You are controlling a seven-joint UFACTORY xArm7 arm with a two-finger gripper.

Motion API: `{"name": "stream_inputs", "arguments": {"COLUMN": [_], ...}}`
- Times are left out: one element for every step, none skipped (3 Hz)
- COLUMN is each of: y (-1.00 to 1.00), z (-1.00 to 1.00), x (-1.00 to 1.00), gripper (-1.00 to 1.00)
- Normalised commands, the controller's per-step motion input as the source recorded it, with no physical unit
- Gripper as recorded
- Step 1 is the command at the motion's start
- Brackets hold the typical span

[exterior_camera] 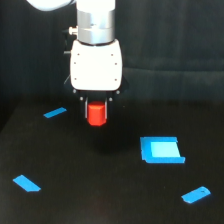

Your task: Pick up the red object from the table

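Claw (96, 107) clamped on red hexagonal block (97, 114), apparently clear of black table (100, 190); grip looks centred, so block hangs upright; blue pieces lie well apart.

Dark backdrop (175, 50) behind, dim light throughout.

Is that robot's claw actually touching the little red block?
Touching. In the exterior view the end effector closes around the top of the red block, with no gap visible between them.
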Motion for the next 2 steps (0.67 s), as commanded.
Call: {"name": "stream_inputs", "arguments": {"y": [0.19, 0.02], "z": [0.62, 0.39], "x": [0.02, -0.01], "gripper": [-0.92, -0.93]}}
